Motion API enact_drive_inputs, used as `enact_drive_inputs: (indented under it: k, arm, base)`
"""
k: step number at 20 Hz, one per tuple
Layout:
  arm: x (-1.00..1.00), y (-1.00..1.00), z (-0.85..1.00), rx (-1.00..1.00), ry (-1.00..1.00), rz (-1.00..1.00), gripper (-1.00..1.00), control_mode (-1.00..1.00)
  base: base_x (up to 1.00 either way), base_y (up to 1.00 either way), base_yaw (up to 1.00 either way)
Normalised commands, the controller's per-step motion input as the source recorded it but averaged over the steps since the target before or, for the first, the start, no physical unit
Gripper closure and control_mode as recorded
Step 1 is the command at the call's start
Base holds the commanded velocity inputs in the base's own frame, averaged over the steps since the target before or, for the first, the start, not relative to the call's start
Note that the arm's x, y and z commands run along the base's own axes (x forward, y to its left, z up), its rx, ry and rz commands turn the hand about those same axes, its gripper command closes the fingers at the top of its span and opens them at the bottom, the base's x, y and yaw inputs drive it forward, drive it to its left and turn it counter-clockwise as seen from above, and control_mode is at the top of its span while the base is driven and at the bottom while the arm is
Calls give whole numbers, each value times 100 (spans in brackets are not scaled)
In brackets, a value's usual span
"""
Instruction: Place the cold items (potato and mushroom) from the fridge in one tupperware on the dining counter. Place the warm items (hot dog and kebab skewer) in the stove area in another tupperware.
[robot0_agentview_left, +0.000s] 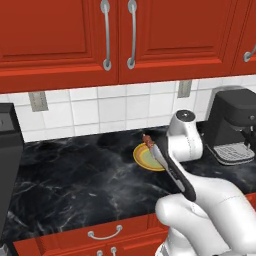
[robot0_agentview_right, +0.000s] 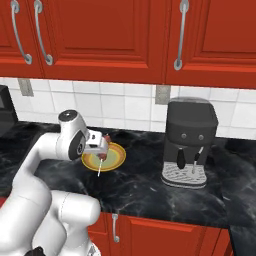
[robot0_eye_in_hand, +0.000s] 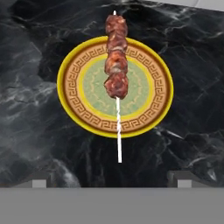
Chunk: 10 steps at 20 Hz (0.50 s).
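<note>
The kebab skewer (robot0_eye_in_hand: 117, 70) lies across the yellow patterned plate (robot0_eye_in_hand: 74, 94) in the centre of the hand view, its meat chunks stacked from the plate's middle to beyond the upper rim and its thin white stick running down past the lower rim to end over the black marble counter (robot0_eye_in_hand: 35, 131). The gripper (robot0_eye_in_hand: 112, 181) hangs above it with its jaws spread wide and nothing between them; the two dark fingertips (robot0_eye_in_hand: 37, 180) sit at the bottom corners of the frame, well apart from the stick. In the right base view the plate (robot0_agentview_right: 114, 159) sits left of centre with the skewer (robot0_agentview_right: 103, 154) on it, and the coffee machine (robot0_agentview_right: 188, 142) stands to the right, apart from it. The likely trouble is the grasp itself: the stick is very thin, so jaws closing on it could slip or roll it, while closing on the uneven meat might tip the skewer off the rim. Coming down too far risks pressing the fingertips into the plate and sliding it across the counter. A pinch near the bare end could also let the heavier meat end swing down once lifted.
</note>
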Motion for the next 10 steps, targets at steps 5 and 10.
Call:
enact_drive_inputs:
  k: [5, 10]
  arm:
    - [40, -2, -27, 0, 5, 0, -100, -100]
    - [41, 0, -28, 0, 4, 0, -100, -100]
  base:
    - [0, 0, 0]
    - [0, 0, 0]
